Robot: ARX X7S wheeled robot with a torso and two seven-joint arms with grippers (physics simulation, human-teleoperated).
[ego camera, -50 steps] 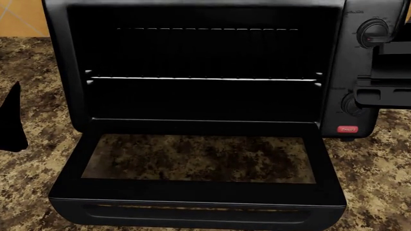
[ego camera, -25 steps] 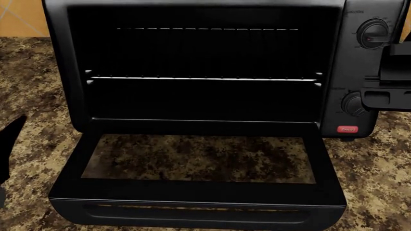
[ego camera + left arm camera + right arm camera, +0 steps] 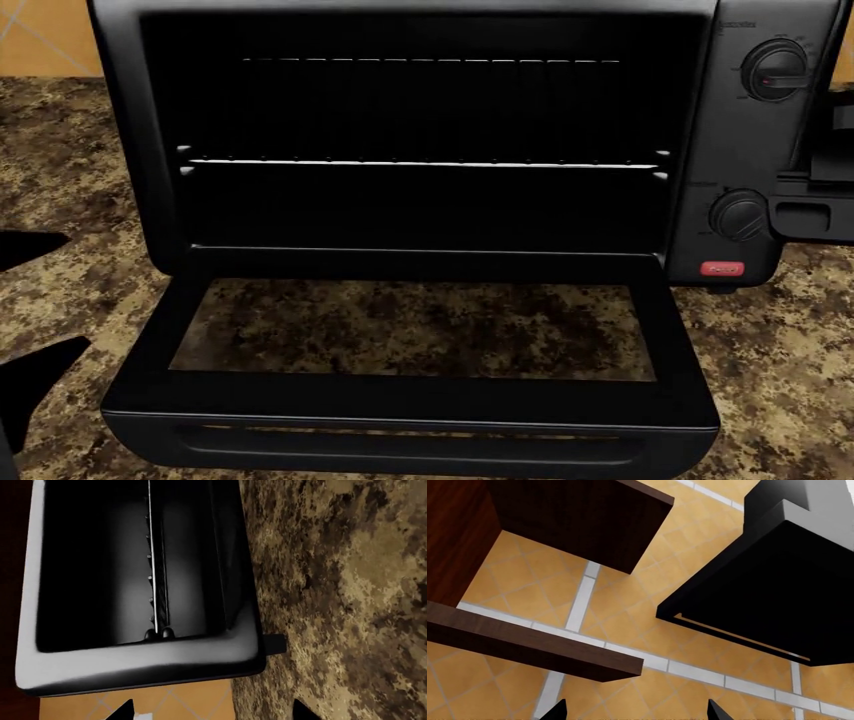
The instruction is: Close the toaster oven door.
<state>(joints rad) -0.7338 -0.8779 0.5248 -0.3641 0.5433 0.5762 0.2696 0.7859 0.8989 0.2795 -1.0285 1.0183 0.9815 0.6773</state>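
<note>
Head view: the toaster oven (image 3: 441, 130) stands on a mottled brown stone countertop (image 3: 787, 340), its cavity exposed. The toaster oven door (image 3: 407, 375) hangs fully down, lying flat toward the camera, with the bar handle (image 3: 400, 440) along its near edge. A wire rack (image 3: 420, 162) spans the cavity. Two round knobs (image 3: 774, 72) and a red button (image 3: 721, 268) sit on the right panel.

The left gripper (image 3: 210, 711) shows only two dark fingertips (image 3: 303, 712) spread well apart, with nothing between them. It is off the oven's left side, clear of the door, and looks into the open cavity. In the head view its dark parts lie at the left edge.

The right gripper (image 3: 634, 711) likewise shows two separated tips, empty. It faces a tiled wall (image 3: 627, 615), dark wooden cabinets (image 3: 560, 520) and a black range hood (image 3: 767, 590). A black part beside the lower knob is probably that arm.
</note>
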